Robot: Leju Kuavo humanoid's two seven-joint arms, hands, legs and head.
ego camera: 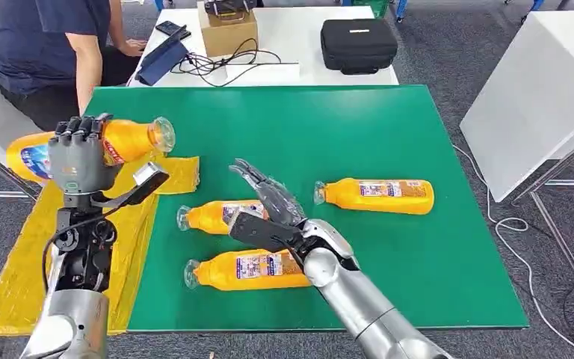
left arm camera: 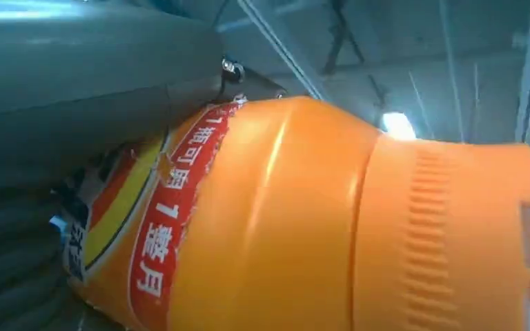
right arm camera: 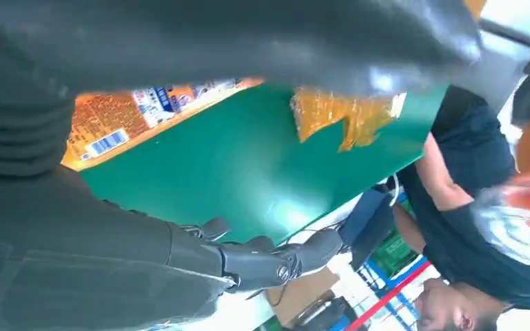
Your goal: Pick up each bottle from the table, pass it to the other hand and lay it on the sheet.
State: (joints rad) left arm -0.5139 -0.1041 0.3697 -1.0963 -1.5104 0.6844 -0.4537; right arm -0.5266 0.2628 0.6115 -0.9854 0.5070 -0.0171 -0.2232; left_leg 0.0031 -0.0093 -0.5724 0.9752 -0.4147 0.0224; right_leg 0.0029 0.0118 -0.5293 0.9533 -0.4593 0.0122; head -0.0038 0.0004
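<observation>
The held bottle [ego camera: 123,141], orange with a clear cap, lies sideways in the left robot hand [ego camera: 80,157], whose fingers wrap over its labelled middle; it is raised above the yellow sheet [ego camera: 22,269] that hangs over the counter's left edge. In the left wrist view the bottle [left arm camera: 303,221] shows its red-and-yellow label pressed against the grey thumb. 3 more bottles lie on their sides on the green counter [ego camera: 389,127]: the near bottle [ego camera: 250,270], the middle bottle [ego camera: 213,216], and the far-right bottle [ego camera: 377,196]. The right robot hand [ego camera: 265,198] hovers over the middle bottle, fingers spread and holding nothing. A person [ego camera: 52,52] in a dark shirt sits beyond the counter's far-left corner.
</observation>
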